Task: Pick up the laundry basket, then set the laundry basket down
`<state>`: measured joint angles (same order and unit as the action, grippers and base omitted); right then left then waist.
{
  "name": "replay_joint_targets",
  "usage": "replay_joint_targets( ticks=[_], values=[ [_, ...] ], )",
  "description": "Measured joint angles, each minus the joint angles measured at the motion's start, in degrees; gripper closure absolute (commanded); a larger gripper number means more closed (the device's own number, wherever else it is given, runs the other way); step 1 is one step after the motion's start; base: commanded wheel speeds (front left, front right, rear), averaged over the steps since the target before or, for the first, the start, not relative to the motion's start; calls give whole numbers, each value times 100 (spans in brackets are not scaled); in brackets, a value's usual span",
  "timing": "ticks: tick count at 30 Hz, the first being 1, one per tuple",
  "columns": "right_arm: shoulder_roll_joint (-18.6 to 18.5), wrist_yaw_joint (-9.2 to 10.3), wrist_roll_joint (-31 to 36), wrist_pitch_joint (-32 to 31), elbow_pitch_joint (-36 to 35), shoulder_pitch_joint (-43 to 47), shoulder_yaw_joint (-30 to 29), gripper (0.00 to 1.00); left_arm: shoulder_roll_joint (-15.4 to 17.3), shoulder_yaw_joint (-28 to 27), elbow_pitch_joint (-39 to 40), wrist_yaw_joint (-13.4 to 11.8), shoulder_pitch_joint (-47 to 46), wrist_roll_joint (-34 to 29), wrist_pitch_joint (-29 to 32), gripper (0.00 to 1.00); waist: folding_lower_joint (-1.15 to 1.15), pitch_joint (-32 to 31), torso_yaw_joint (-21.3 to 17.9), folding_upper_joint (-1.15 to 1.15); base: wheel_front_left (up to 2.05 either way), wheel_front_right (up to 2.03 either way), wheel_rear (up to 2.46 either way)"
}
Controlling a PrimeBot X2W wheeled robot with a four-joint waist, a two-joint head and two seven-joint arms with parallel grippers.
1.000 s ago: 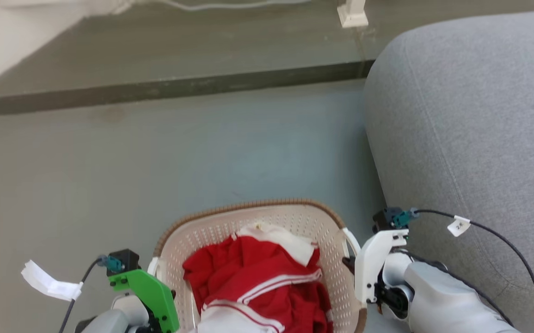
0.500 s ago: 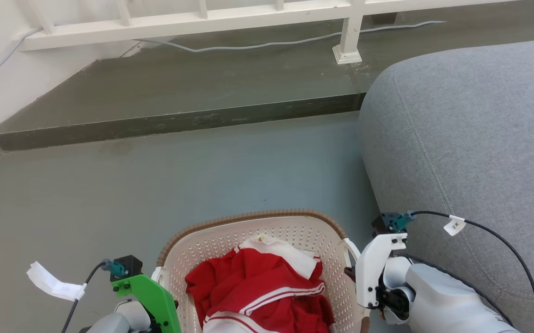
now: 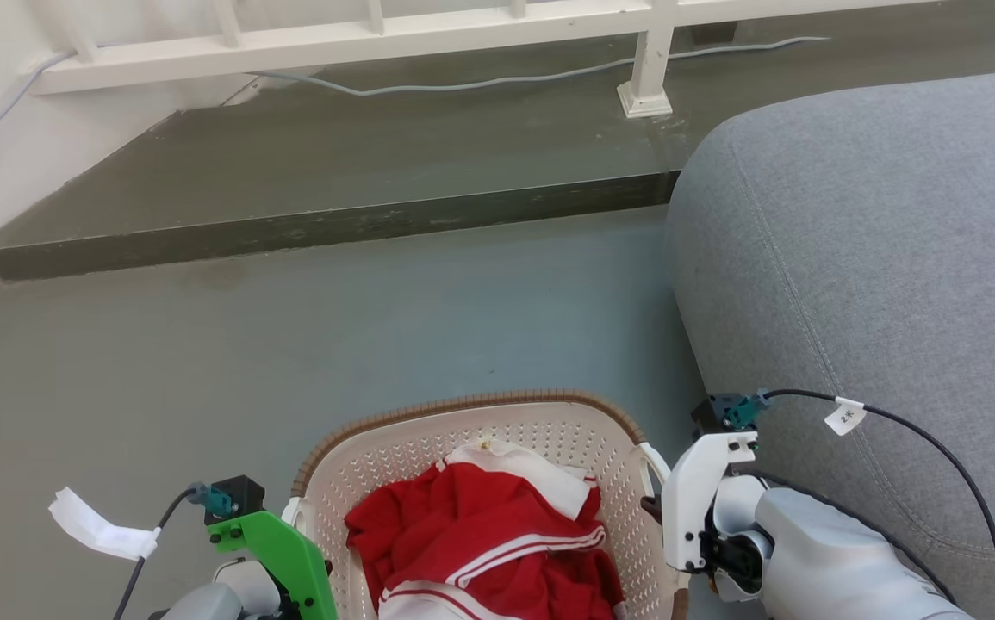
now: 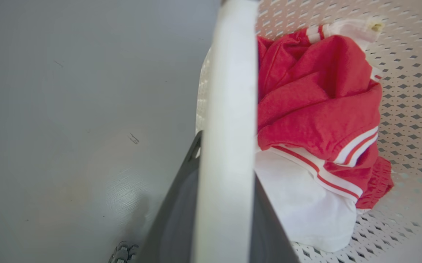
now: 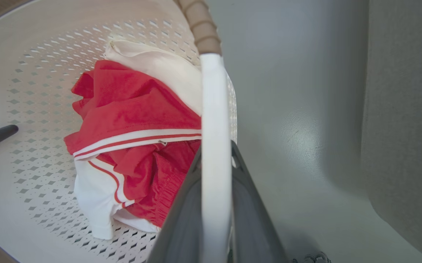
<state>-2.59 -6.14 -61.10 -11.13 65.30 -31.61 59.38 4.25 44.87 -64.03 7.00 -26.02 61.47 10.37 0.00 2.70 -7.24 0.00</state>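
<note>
Location: the laundry basket (image 3: 471,403) sits at the bottom centre of the head view, directly in front of the robot, between its two arms. It is over grey floor (image 3: 333,344), with a grey sofa (image 3: 876,258) close on the robot's right. Whether its base touches the floor cannot be established.

Contents: a crumpled red garment with white stripes (image 3: 480,534) and some white cloth lie inside, against the perforated wall.

Left hand (image 4: 227,157): the two dark fingers stand one on each side of the basket's white left handle (image 4: 229,91), pressed against it. The hand is pinching that handle.

Right hand (image 5: 216,153): same arrangement on the white right handle (image 5: 214,109), one finger inside the basket and one outside, both closed against the handle. The brown woven rim (image 5: 200,25) meets the handle just beyond the fingertips.

Surroundings: a raised dark step (image 3: 333,226) crosses the floor beyond the basket. A white railing (image 3: 376,34) and a loose grey cable (image 3: 463,84) lie further back.
</note>
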Motion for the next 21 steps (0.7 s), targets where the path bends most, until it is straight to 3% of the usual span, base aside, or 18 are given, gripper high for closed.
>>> replay_joint_targets(
  ticks=[12,21],
  values=[
    [-13,0,-52,0,-14,-53,58,100,12,60,10,-3,-18,86,-37,100,0,99,-14,0,0,0,0],
    [-33,13,-107,-9,-109,-302,82,100,154,119,140,-3,-322,94,19,100,0,544,-19,0,0,0,0]
  ],
)
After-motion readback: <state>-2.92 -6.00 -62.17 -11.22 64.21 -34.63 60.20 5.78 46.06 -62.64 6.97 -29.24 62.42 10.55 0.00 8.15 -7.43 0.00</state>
